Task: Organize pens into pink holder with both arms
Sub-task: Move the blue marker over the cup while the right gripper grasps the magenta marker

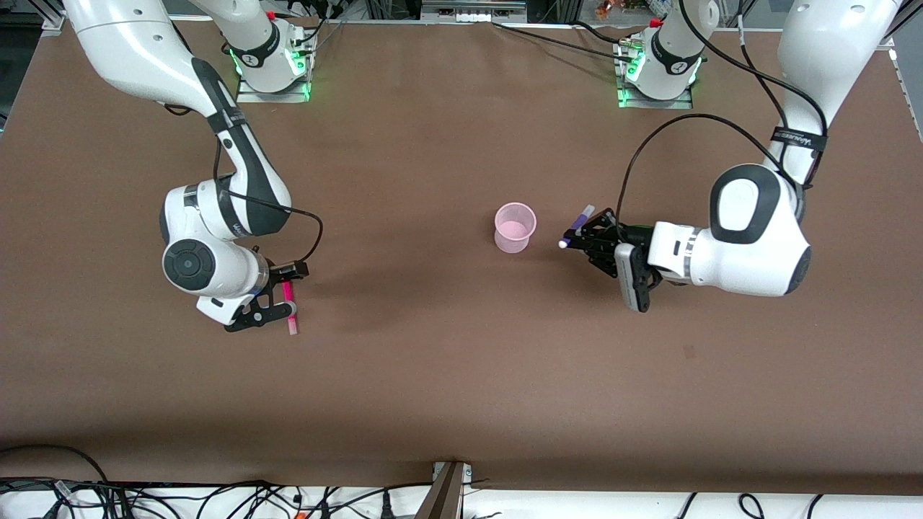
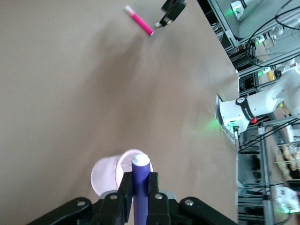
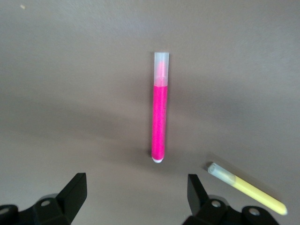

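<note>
The pink holder stands upright mid-table and looks empty; it also shows in the left wrist view. My left gripper is shut on the dark purple pen, held just beside the holder toward the left arm's end, its white end toward the cup. My right gripper is open, low over the magenta-pink pen, which lies flat on the table. The yellow pen lies beside it, seen only in the right wrist view. The light green pen is out of view.
The brown table is bare around the holder. The arm bases stand along the table edge farthest from the front camera. Cables and a bracket lie past the nearest edge.
</note>
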Robot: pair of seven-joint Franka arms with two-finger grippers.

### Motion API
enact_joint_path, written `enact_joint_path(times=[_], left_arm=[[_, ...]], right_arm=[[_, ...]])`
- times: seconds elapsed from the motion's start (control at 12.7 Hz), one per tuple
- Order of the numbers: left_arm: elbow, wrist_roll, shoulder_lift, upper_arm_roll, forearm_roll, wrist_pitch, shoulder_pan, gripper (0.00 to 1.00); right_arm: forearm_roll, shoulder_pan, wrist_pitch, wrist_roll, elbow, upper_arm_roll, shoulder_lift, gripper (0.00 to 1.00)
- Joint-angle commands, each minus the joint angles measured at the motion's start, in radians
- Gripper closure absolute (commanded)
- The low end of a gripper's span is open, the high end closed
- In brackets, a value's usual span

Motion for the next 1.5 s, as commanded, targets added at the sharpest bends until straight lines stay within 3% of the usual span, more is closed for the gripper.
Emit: enact_joint_path(times=[0.0,0.32,0.71,1.11,1.18,1.26,1.42], left_arm=[[-0.061,0.169,0.000,-0.052,-0.031,0.128,0.000,1.00],[-0.270,0.282,-0.006,-0.238,-0.161,0.541,0.016,1.00],[-0.289,0.459,0.009,-0.260,-0.179,0.593,0.023,1.00],[-0.348,0.484,0.003,-0.266,-0.224,0.632,0.013,1.00],[-0.349,0.487,0.002,-0.267,-0.222,0.630,0.014,0.44],[-0.350,0.498,0.002,-0.269,-0.225,0.624,0.017,0.00],[-0.349,0.495,-0.001,-0.293,-0.232,0.621,0.036,0.00]], right_arm=[[0.016,-0.022,0.119,-0.026,-0.120,0.005,-0.021,0.07],[0.016,-0.039,0.166,-0.028,-0.125,0.005,0.009,0.18],[0.016,-0.048,0.173,-0.028,-0.126,0.005,0.028,0.32],[0.016,-0.050,0.174,-0.040,-0.125,0.005,0.037,0.56],[0.016,-0.050,0.174,-0.040,-0.125,0.005,0.037,0.60],[0.016,-0.050,0.174,-0.040,-0.125,0.005,0.037,0.64],[0.016,-0.051,0.174,-0.040,-0.125,0.005,0.037,0.73]])
